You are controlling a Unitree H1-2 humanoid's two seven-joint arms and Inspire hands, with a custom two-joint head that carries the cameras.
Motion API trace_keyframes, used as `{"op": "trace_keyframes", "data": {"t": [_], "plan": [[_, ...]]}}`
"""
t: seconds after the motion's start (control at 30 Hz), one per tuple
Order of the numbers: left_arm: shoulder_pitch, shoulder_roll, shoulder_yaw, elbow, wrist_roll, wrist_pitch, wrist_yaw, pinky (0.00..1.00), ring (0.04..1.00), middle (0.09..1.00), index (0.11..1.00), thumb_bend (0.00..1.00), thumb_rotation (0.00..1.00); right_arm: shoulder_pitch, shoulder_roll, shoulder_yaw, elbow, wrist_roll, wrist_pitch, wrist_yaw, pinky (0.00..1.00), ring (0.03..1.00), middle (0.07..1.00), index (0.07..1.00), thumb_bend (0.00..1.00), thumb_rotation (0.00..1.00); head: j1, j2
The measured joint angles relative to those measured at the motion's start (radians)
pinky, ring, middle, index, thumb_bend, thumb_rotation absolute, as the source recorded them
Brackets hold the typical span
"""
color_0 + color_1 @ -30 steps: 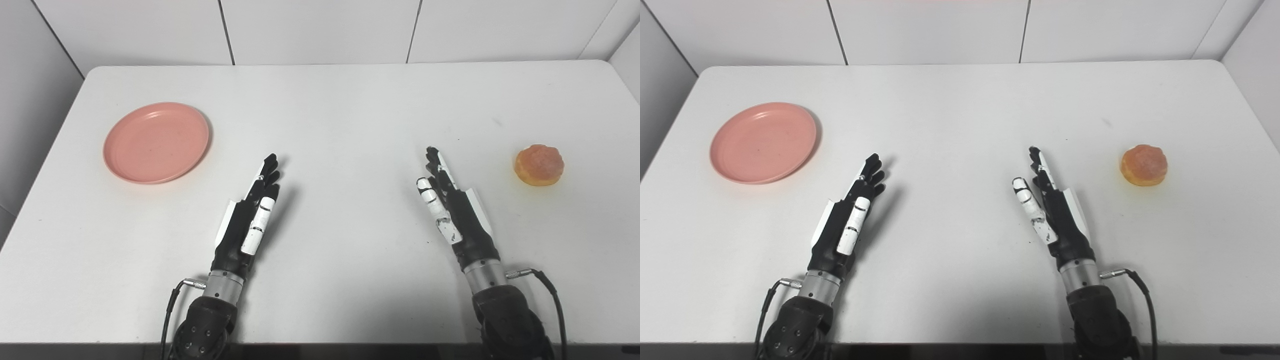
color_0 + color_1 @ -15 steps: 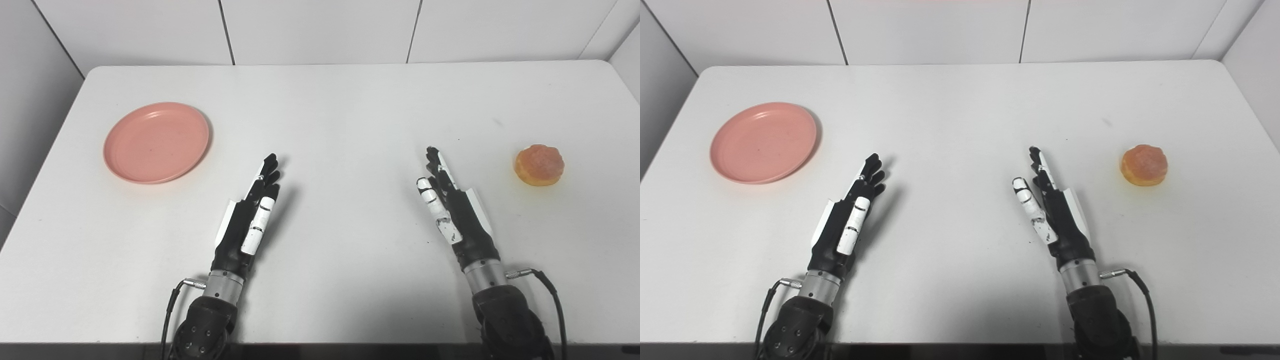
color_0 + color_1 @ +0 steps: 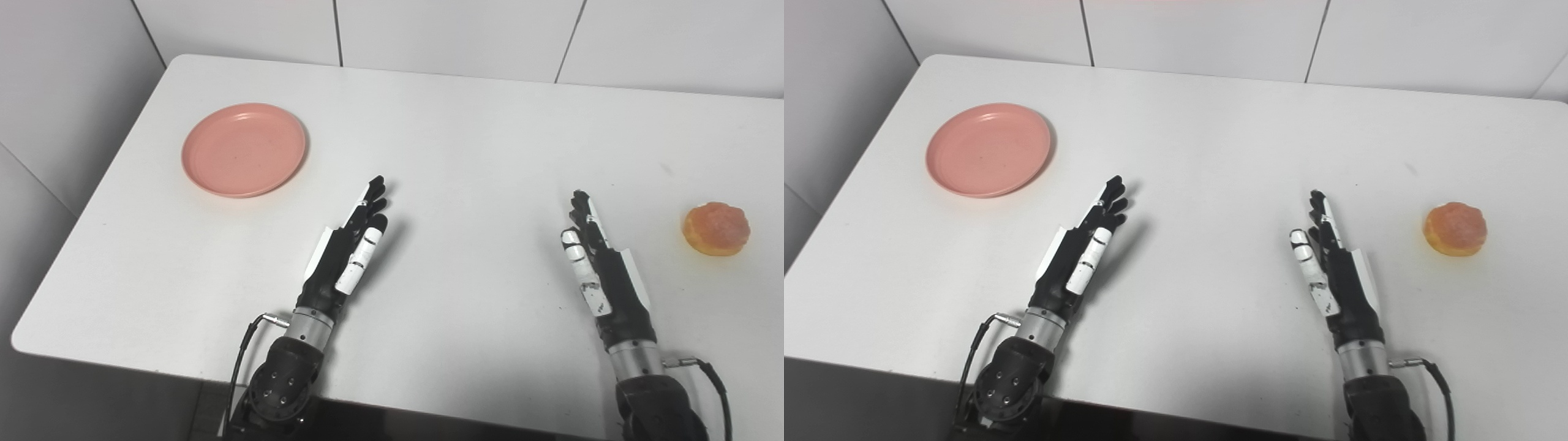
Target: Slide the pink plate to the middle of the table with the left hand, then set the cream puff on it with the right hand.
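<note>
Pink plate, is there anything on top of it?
No, the pink plate holds nothing; its whole inside shows. The cream puff sits far off on the white table. What's under the plate is hidden.

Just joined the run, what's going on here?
Nothing is being handled yet. The left hand and right hand are both open and empty over the white table, with straight fingers. The pink plate sits at the far left, away from the middle. The cream puff sits alone at the right. Neither step has begun.
</note>
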Motion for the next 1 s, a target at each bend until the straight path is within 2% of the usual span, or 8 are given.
{"op": "trace_keyframes", "data": {"t": [0.03, 0.1, 0.2, 0.27, 0.33, 0.63, 0.93, 1.0], "plan": [[-0.006, -0.005, -0.003, 0.009, 0.004, -0.005, 0.004, 0.92, 0.961, 0.984, 0.983, 0.51, 1.0, 0.0, -0.006, -0.001, 0.015, 0.005, -0.02, 0.001, 0.99, 0.999, 1.0, 1.0, 0.24, 1.0, 0.031, -0.023], [-0.016, -0.014, -0.008, 0.026, 0.013, -0.016, 0.01, 0.92, 0.963, 0.985, 0.983, 0.52, 1.0, -0.001, -0.016, -0.001, 0.037, 0.01, -0.058, 0.001, 0.99, 0.999, 1.0, 1.0, 0.23, 1.0, 0.031, -0.023], [-0.024, -0.027, -0.01, 0.038, 0.023, -0.029, 0.016, 0.93, 0.971, 0.992, 0.988, 0.51, 1.0, -0.004, -0.023, -0.003, 0.045, 0.012, -0.076, 0.001, 1.0, 1.0, 1.0, 1.0, 0.2, 1.0, 0.089, -0.072], [-0.03, -0.033, -0.011, 0.049, 0.033, -0.03, 0.017, 0.94, 0.975, 0.996, 0.992, 0.49, 1.0, -0.012, -0.029, -0.006, 0.058, 0.016, -0.087, 0.001, 1.0, 1.0, 1.0, 1.0, 0.2, 1.0, 0.091, -0.074], [-0.039, -0.039, -0.011, 0.062, 0.039, -0.031, 0.018, 0.94, 0.978, 0.999, 0.995, 0.48, 1.0, -0.019, -0.034, -0.011, 0.071, 0.02, -0.092, 0.002, 1.0, 1.0, 1.0, 1.0, 0.18, 1.0, 0.115, -0.098], [-0.074, -0.079, -0.033, 0.104, 0.044, -0.054, 0.033, 0.93, 0.98, 1.0, 1.0, 0.46, 1.0, -0.03, -0.035, -0.011, 0.077, 0.036, -0.096, 0.005, 1.0, 1.0, 1.0, 1.0, 0.13, 1.0, 0.141, -0.109], [-0.074, -0.08, -0.036, 0.105, 0.043, -0.068, 0.038, 0.94, 0.982, 1.0, 1.0, 0.47, 1.0, -0.028, -0.037, -0.014, 0.073, 0.052, -0.094, 0.013, 1.0, 1.0, 1.0, 1.0, 0.08, 1.0, 0.146, -0.098], [-0.074, -0.08, -0.036, 0.105, 0.043, -0.068, 0.038, 0.94, 0.982, 1.0, 1.0, 0.47, 1.0, -0.027, -0.037, -0.013, 0.072, 0.052, -0.094, 0.013, 1.0, 1.0, 1.0, 1.0, 0.09, 1.0, 0.145, -0.097]]}}
